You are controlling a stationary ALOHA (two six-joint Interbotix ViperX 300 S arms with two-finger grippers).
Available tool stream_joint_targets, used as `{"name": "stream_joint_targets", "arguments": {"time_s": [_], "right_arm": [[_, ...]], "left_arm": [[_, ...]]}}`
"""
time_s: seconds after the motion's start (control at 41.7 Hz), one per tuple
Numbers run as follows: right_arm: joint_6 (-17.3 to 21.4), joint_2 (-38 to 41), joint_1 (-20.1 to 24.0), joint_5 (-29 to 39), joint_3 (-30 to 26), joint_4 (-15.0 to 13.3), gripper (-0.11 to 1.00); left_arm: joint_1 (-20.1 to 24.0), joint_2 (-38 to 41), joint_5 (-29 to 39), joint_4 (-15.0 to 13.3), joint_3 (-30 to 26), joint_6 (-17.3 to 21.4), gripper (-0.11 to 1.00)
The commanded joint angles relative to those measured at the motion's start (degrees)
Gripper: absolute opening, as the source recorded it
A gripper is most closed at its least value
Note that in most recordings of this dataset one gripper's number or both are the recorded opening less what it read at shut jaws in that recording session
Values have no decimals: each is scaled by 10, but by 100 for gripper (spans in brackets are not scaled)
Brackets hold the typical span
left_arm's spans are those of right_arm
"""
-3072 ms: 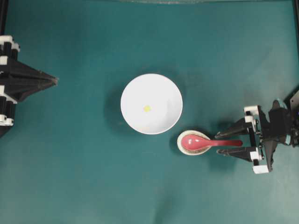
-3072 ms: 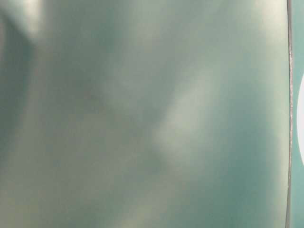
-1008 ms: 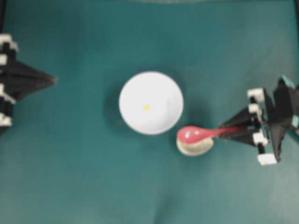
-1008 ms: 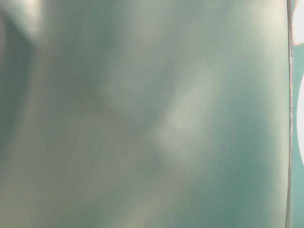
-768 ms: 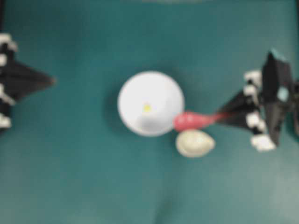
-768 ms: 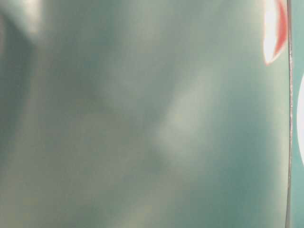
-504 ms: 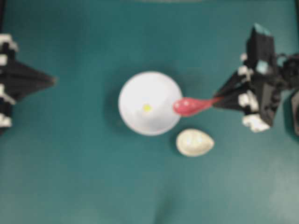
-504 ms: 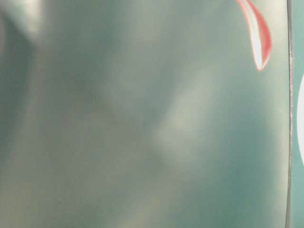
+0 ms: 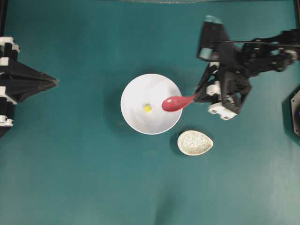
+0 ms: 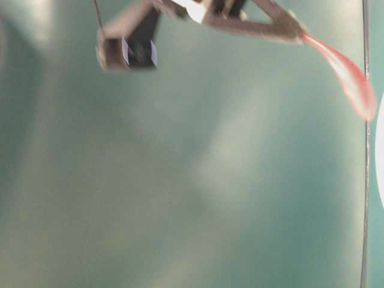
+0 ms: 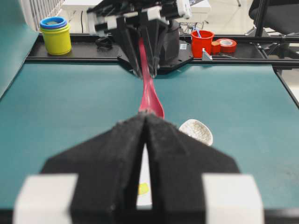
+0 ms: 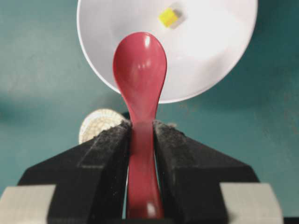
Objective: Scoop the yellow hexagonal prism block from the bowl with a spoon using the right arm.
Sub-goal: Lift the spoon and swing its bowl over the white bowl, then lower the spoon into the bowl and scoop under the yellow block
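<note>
Pink-red spoon, white bowl, yellow block

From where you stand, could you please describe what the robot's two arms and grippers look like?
Both are black, jointed and angular. The left gripper tapers to a point, with white clips along its sides. The right gripper has matching pointed black fingers with rough inner pads, white trim blocks, a teal patch on the wrist housing and thin dark cables along the arm.

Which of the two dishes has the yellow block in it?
The big round white bowl holds the yellow block. The small speckled egg-shaped dish beside it holds nothing.
</note>
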Motion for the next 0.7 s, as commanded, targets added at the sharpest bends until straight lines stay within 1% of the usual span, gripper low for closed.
{"name": "stream_joint_targets", "arguments": {"time_s": [0.0, 0.024, 0.096, 0.216, 0.336, 0.432, 0.672], "right_arm": [[18, 28, -2, 39, -54, -21, 22], [23, 35, -2, 47, -61, -27, 22], [46, 58, -2, 78, -87, -59, 22], [84, 83, -1, 112, -118, -102, 22], [106, 98, 3, 135, -136, -139, 22], [107, 106, 8, 142, -143, -150, 22], [107, 130, 25, 140, -149, -152, 22]], "left_arm": [[2, 2, -1, 2, -11, 1, 0], [2, 2, -1, 2, -11, 1, 0], [2, 2, 1, 1, -10, 1, 0], [2, 2, 4, 1, -11, 1, 0], [2, 1, 4, 2, -11, 2, 0], [2, 1, 4, 4, -11, 3, 0], [2, 1, 4, 4, -11, 3, 0]]}}
